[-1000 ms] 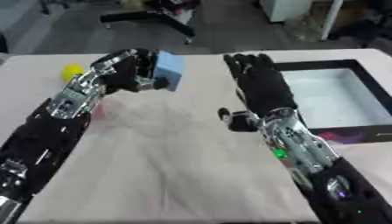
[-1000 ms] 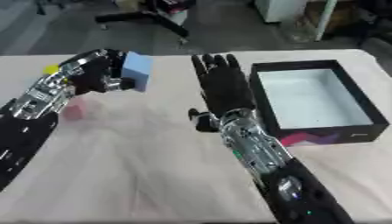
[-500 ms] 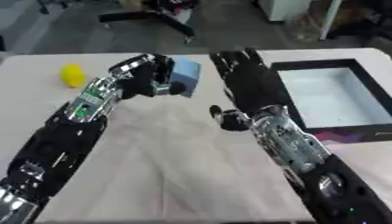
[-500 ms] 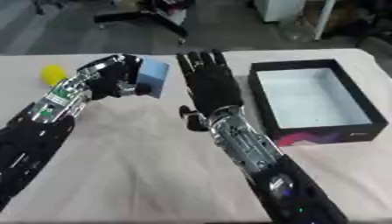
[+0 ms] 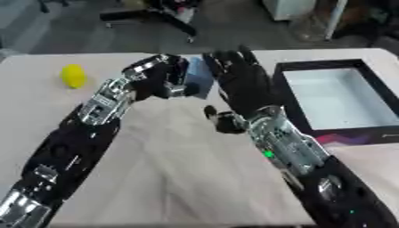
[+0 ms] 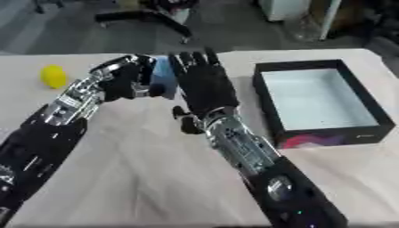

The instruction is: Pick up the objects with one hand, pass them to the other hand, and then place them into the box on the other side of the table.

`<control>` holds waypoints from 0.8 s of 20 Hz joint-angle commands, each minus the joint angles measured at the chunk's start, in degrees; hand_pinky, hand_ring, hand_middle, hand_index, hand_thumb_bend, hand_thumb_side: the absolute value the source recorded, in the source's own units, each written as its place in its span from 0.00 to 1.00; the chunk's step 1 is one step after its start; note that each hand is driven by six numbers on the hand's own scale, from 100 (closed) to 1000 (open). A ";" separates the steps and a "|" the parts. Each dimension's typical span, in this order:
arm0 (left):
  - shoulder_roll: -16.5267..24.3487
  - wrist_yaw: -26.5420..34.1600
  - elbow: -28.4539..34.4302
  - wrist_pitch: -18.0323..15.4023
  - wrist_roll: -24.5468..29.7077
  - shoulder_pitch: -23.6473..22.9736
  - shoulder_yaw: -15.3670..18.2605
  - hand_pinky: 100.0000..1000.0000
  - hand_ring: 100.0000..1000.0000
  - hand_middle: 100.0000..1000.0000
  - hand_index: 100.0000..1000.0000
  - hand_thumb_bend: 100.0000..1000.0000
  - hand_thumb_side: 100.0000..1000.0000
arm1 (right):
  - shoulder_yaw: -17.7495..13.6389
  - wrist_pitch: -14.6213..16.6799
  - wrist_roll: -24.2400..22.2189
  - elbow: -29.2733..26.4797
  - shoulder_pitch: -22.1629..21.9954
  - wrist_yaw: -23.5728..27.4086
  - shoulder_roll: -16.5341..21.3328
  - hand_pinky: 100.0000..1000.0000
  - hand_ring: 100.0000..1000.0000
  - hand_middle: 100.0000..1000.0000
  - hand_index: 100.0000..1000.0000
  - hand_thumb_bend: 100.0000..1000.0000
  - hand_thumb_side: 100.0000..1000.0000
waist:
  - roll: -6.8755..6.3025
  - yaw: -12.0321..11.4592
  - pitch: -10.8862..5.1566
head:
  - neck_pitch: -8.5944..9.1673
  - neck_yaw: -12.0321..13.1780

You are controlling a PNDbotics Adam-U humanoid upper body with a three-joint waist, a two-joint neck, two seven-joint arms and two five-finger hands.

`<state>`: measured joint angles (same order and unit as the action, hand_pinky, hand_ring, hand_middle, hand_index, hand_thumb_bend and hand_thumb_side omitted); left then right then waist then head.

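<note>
left hand [image 6: 128, 82] fingers curled round blue block [image 6: 164, 75], mostly hidden | right hand [image 6: 204, 84] fingers straight, at block's 3 o'clock

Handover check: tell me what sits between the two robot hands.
Only the light blue block, held by the left robot hand, beside the open right robot hand; right eye view.

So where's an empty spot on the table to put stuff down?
The near tablecloth between the two arms is bare, and so is the box inside. It is crowded in the middle, where the left hand holds the blue block against the open right hand. A yellow object sits far left.
</note>
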<state>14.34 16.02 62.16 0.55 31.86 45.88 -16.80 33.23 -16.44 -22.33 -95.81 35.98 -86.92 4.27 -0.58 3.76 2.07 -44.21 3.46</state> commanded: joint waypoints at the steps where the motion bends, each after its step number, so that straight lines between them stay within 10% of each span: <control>1: 0.03 0.09 1.26 0.00 -0.24 1.39 0.77 0.57 0.46 0.34 0.42 0.50 0.08 | -0.02 -0.39 0.64 -0.18 1.15 0.62 -0.47 0.96 0.90 0.86 0.99 0.31 0.24 | -0.04 -0.10 -0.47 | 0.09 -0.11; 8: -0.62 0.64 1.90 0.56 -0.38 1.30 0.96 0.57 0.46 0.34 0.42 0.50 0.08 | 0.19 -1.18 2.32 0.43 1.16 0.94 -0.66 0.91 0.87 0.82 0.96 0.28 0.23 | 0.03 -0.13 -0.43 | 0.09 -0.19; 16: -1.39 1.84 2.79 1.76 0.17 1.23 0.49 0.57 0.46 0.34 0.42 0.50 0.08 | 0.18 -2.88 5.01 1.46 1.05 -2.31 -0.72 0.85 0.81 0.72 0.87 0.04 0.00 | -0.03 -0.18 -0.40 | 0.09 -0.28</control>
<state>12.85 17.28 62.90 2.11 31.89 45.86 -16.51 33.47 -19.05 -17.74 -94.38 36.33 -88.53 3.79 -0.57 3.59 2.19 -44.21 3.39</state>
